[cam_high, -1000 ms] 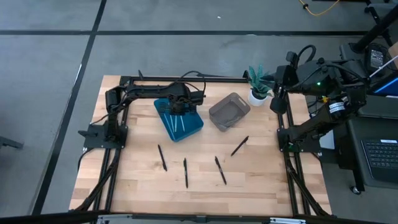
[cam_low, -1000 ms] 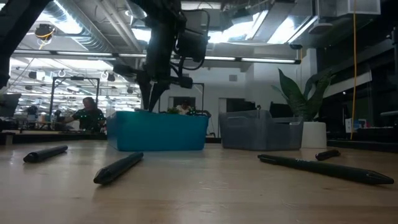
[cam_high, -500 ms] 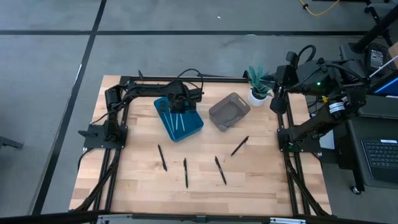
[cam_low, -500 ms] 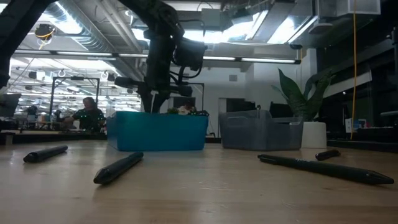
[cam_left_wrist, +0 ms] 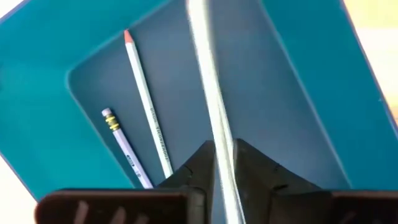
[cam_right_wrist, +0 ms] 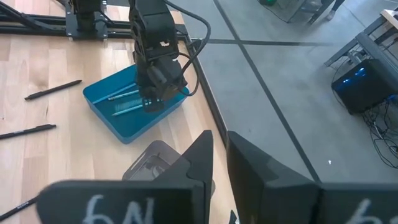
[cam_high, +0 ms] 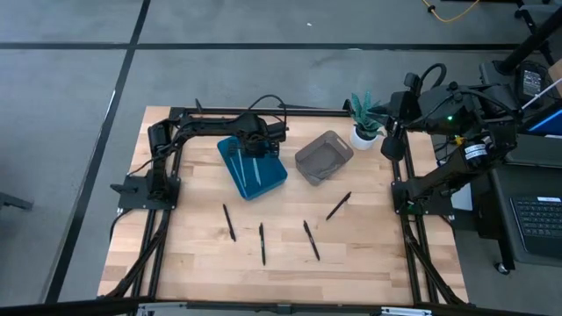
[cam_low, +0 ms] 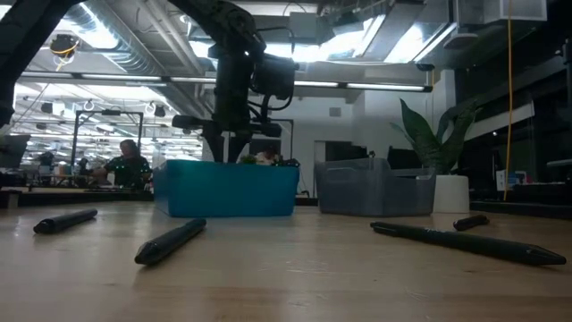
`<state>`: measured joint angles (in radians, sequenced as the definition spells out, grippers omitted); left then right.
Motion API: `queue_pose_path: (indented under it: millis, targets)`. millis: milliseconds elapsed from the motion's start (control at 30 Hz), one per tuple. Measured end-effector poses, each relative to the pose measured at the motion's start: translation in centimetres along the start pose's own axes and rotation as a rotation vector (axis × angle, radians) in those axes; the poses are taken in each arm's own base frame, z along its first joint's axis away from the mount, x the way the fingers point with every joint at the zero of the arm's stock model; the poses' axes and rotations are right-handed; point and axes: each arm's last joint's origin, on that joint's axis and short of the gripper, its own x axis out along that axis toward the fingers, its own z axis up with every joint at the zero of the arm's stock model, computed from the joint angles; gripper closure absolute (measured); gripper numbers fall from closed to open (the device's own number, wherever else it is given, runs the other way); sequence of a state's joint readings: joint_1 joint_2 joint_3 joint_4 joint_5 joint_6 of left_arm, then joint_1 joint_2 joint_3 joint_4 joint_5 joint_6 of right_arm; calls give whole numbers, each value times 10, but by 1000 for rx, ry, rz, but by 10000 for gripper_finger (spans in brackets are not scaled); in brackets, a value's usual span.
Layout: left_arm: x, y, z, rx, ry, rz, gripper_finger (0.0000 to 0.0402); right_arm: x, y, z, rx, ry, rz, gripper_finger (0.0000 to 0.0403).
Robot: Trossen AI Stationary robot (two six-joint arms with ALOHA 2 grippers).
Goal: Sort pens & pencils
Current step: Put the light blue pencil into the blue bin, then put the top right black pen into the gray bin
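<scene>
My left gripper point(cam_high: 250, 143) hangs over the blue tray point(cam_high: 263, 180) at the far middle of the table, just opening to let go of a light pencil point(cam_left_wrist: 208, 93). Two more light pencils point(cam_left_wrist: 146, 106) point(cam_left_wrist: 124, 149) lie flat on the tray's floor. Several black pens lie on the wood nearer the front: point(cam_high: 228, 222), point(cam_high: 262, 243), point(cam_high: 311, 240), point(cam_high: 338, 206). My right gripper point(cam_right_wrist: 219, 155) waits at the table's far right, slightly open and empty. My left gripper is loosening its two fingers from the pencil's shaft point(cam_left_wrist: 219, 146), coming from above and pointing down into the tray. The pencil runs along the fingers and sticks out beyond their tips over the tray's floor. Whether its lower end touches the floor I cannot tell.
A grey tray point(cam_high: 323, 158) stands right of the blue one, and a potted plant point(cam_high: 363, 123) stands at the far right. Bare wood lies along the front edge and to the left of the pens. People sit in the room behind the table in the low view.
My left gripper has shifted a little toward the table's far edge over the blue tray and has turned somewhat about its wrist. The pens on the table have stayed where they were.
</scene>
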<state>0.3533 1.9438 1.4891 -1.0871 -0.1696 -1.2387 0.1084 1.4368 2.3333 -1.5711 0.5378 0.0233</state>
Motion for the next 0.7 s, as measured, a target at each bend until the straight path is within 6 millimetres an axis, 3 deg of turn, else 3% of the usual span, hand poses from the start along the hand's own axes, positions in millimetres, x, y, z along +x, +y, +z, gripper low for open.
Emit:
queue_pose_path:
  millis: [233, 367, 533, 700]
  targets:
    - [0, 0, -1, 10, -1, -1, 319, 0, 0, 0, 24, 0, 1, 355]
    - [-4, -4, -12, 71, -19, -6, 318, 0, 0, 0, 27, 0, 1, 355]
    - [-40, -1, -42, 179, -83, -86, 318, 5, 4, -1, 43, 22, 16, 355]
    - [-95, 18, -86, 274, -193, -219, 318, 36, 22, -10, 55, 152, 8, 355]
